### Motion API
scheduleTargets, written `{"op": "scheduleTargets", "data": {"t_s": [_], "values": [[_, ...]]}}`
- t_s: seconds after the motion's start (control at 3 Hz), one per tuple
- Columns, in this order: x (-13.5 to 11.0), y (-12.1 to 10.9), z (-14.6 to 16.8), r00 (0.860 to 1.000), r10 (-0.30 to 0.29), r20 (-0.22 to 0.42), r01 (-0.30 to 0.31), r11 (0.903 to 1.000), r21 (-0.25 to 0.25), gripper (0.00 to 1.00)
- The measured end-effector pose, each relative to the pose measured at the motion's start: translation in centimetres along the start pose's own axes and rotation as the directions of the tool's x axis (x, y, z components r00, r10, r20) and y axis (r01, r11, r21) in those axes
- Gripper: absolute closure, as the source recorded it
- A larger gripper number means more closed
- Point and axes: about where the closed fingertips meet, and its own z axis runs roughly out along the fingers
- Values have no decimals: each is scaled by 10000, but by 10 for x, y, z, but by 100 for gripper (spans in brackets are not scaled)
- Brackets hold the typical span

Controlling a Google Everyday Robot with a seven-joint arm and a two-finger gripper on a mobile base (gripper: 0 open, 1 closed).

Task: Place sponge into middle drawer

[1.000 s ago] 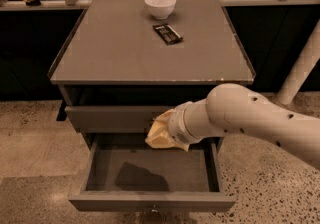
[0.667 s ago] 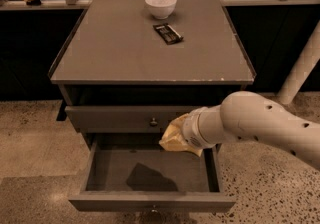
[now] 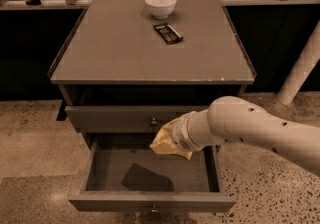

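1. Gripper (image 3: pixel 173 141) at arm's end, above open middle drawer (image 3: pixel 150 201), right of centre, fingers clamped on sponge (image 3: pixel 162 143).
2. Sponge held in the air, just near of upper drawer (image 3: pixel 110 118).
3. Bowl (image 3: pixel 160 5) and snack bar (image 3: pixel 168 33) on far cabinet top (image 3: pixel 120 53).

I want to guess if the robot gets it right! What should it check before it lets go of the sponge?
1. Lower drawer open: ok, it is pulled out wide.
2. Sponge held: ok, the hand at the arm's end has it up off the drawer floor.
3. Hand over the drawer: ok, it looks to hang above the right back part, just under the upper drawer.
4. Room inside: ok, only a shadow shows on the drawer floor.
5. Upper drawer shut: ok.
6. Bowl and snack bar out of the way: ok, both sit up on the top.
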Motion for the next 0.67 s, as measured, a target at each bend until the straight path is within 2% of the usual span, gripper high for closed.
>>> {"op": "scheduleTargets", "data": {"t_s": [0.33, 0.67], "values": [[1, 20, 28, 9989, 375, -267, -390, 9975, -588, 100], [1, 20, 28, 9989, 375, -267, -390, 9975, -588, 100]]}}
